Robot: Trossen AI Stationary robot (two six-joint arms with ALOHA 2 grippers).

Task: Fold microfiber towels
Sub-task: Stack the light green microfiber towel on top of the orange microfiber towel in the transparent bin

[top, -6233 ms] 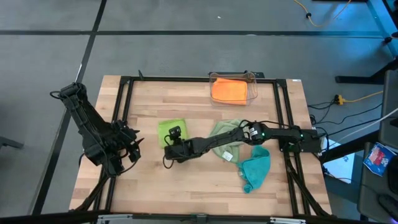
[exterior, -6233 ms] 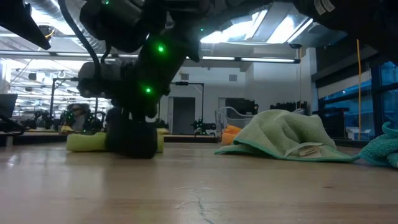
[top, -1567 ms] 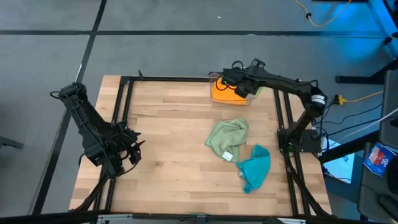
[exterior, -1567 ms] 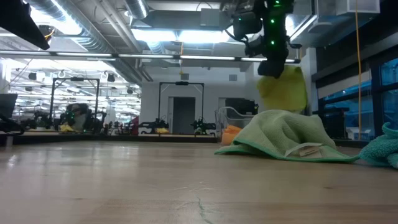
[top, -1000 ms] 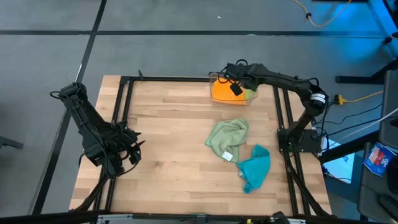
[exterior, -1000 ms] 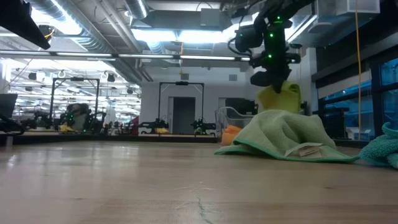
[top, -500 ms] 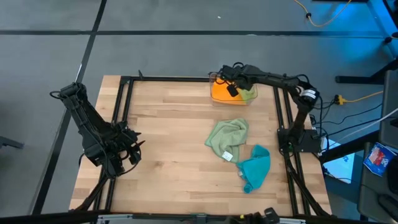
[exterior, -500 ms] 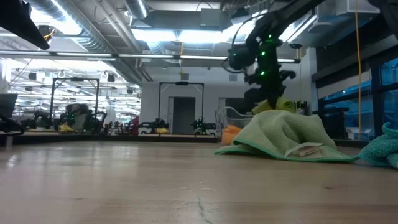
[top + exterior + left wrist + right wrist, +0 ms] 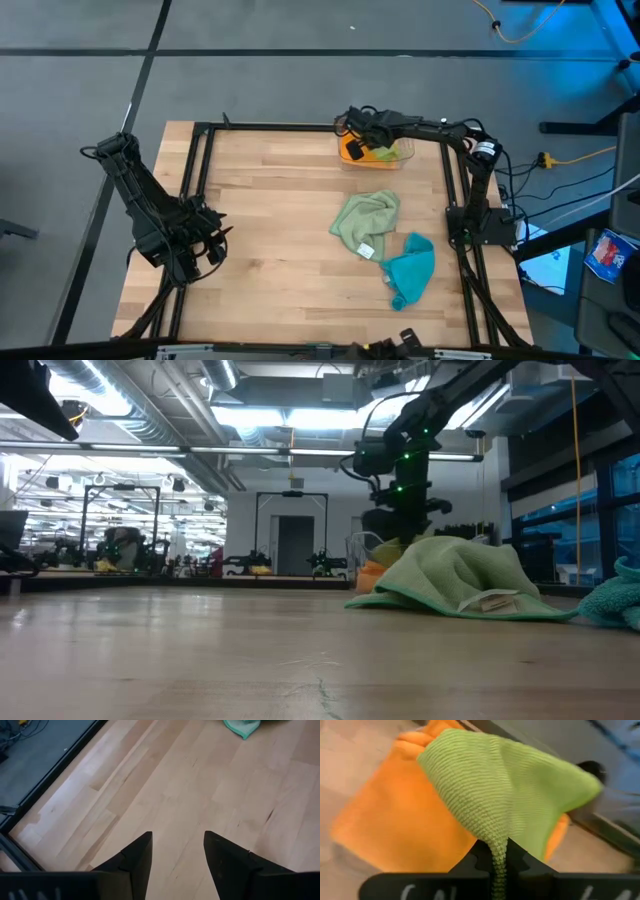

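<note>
The lime green towel hangs folded from my right gripper, which is shut on it and reaches down into the clear bin at the table's far edge. It spreads over the orange towel lying in the bin. The pale sage towel with its white tag and the teal towel lie crumpled on the table's right half. My left gripper waits open over the table's left side. My right gripper pinches a narrow bunched part of the lime green towel between its two fingers. The fingers slant down from above into the bin. Beyond them the towel fans out and drapes over the orange towel. One layer or several, I cannot tell.
Bare wood stretches over the middle and left of the table. A black frame rail runs along the table's right side, next to the right arm's base.
My right gripper has gone up and across to the bin, toward the table's far edge and somewhat to the right. It has closed on the lime green towel, which lay on the table and now rests spread over the orange towel.
</note>
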